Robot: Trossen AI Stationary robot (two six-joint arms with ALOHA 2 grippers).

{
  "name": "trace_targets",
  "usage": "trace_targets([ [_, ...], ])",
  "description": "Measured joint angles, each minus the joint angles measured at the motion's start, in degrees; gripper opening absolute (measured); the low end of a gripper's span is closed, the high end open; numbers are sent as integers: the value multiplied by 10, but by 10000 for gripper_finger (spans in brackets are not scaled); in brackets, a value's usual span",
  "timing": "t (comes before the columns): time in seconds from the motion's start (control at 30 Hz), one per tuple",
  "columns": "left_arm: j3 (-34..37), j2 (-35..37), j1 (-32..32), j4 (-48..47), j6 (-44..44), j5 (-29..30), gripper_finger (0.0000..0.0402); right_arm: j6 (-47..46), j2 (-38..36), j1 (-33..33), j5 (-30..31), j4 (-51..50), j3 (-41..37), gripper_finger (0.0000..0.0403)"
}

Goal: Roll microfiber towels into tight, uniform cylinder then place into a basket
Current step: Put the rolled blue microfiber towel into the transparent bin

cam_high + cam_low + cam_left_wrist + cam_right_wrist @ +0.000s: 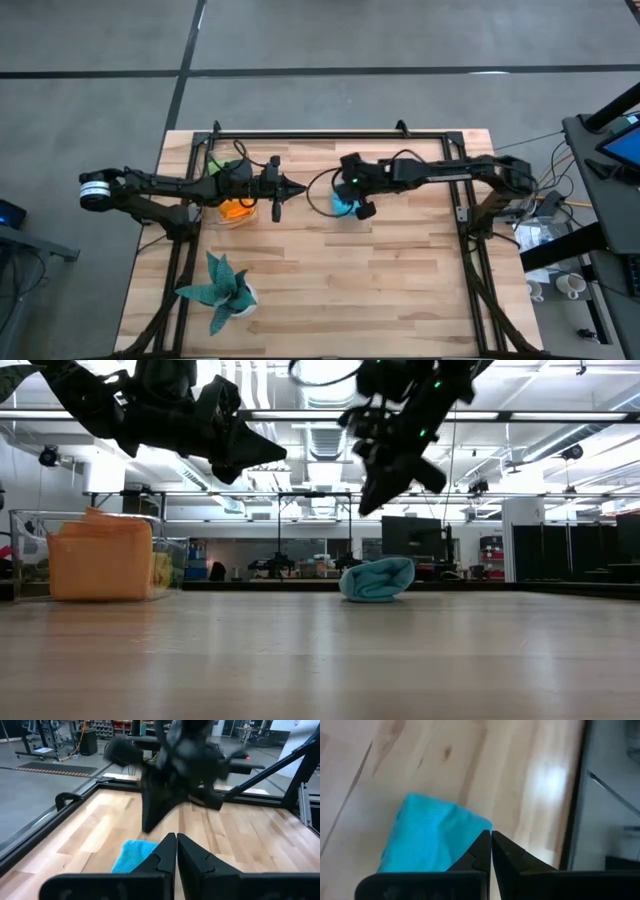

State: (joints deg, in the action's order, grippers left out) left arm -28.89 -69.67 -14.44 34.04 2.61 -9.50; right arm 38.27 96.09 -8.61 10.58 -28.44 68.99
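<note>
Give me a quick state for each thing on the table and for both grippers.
Blue towel: rolled up, lying on the table, not held.
Orange towel: inside the basket.
Green towel: in the basket, mostly hidden.
Basket: upright at the table's left, holding towels.
Plant: standing near the front left.
Left gripper: shut, empty, raised.
Right gripper: shut, empty, above the blue towel.
</note>
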Motion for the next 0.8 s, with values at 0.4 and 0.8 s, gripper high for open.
trace_targets([
  [0.4,-173,-119,4,-254,-38,30,70,-145,-229,8,47,28,-179,9],
  [0.8,-392,-297,62,-567,-373,208,197,-236,-383,31,49,159,-374,9],
])
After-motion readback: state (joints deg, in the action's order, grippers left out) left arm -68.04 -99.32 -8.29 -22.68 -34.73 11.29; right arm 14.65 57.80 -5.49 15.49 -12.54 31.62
